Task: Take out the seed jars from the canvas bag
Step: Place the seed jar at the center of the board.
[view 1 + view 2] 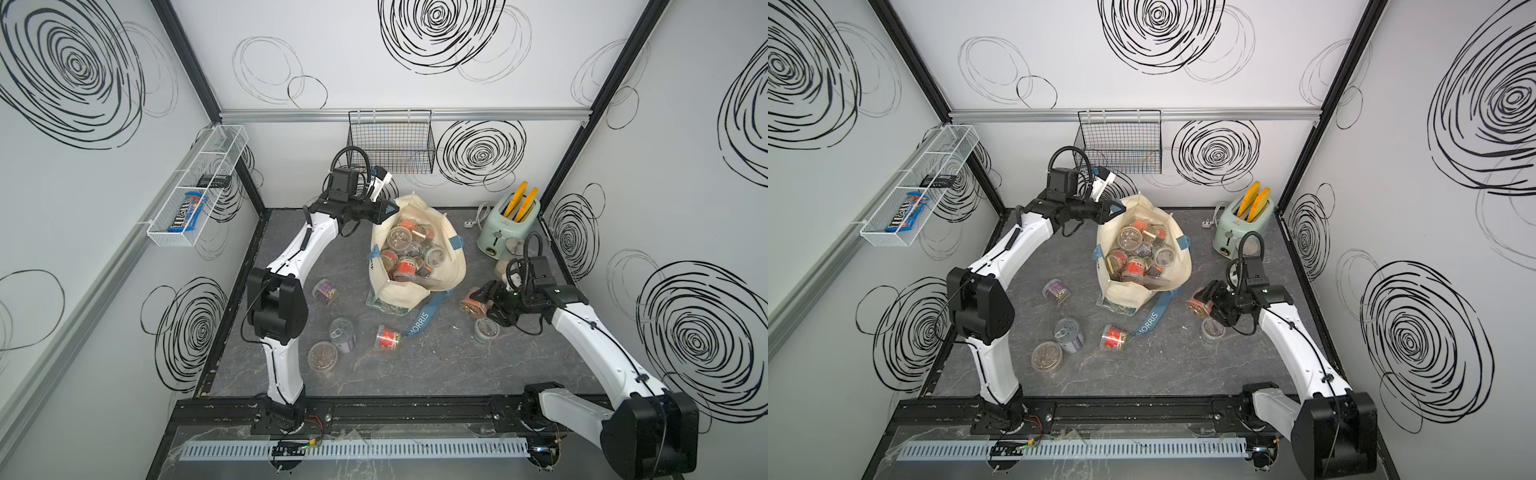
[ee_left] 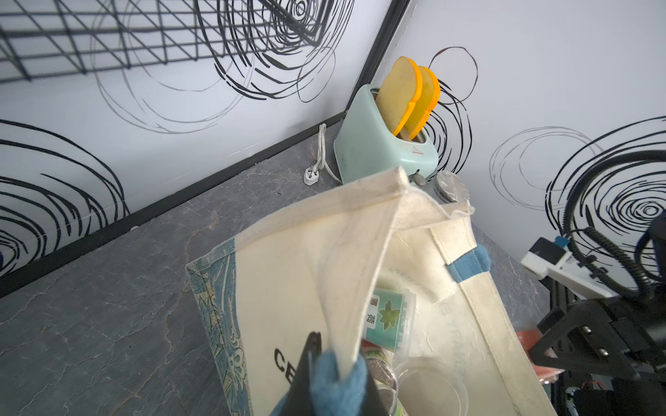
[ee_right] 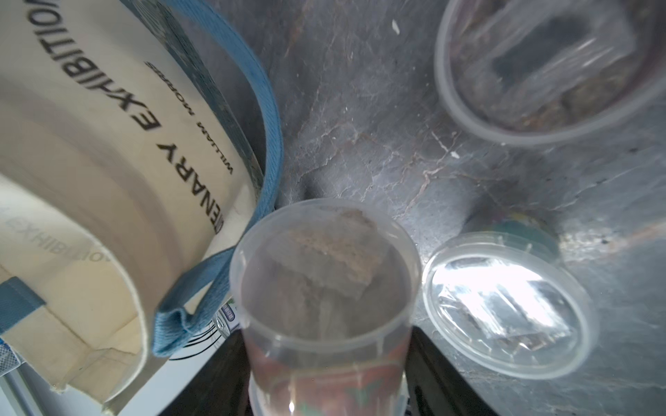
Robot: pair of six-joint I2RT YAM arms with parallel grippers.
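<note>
The cream canvas bag (image 1: 451,272) (image 1: 1125,297) stands open mid-table, with several seed jars (image 1: 405,266) inside. At its far rim my left gripper (image 1: 388,208) (image 2: 335,381) is shut on the blue handle and canvas edge, holding the mouth up. To the right of the bag, low over the table, my right gripper (image 1: 488,301) (image 3: 324,378) is shut on a red-labelled seed jar (image 1: 473,306) (image 3: 324,288). Loose jars lie on the table: a purple one (image 1: 325,291), a red one (image 1: 387,337), a brown-filled one (image 1: 322,355) and another (image 1: 487,329) beside the right gripper.
A mint toaster (image 1: 505,226) with its cord stands at the back right, a clear canister (image 1: 503,266) just in front of it. A pull-tab tin (image 1: 343,334) lies among the left jars. The blue MORRIS strap (image 1: 419,322) trails forward. Wire baskets (image 1: 390,143) hang on the walls.
</note>
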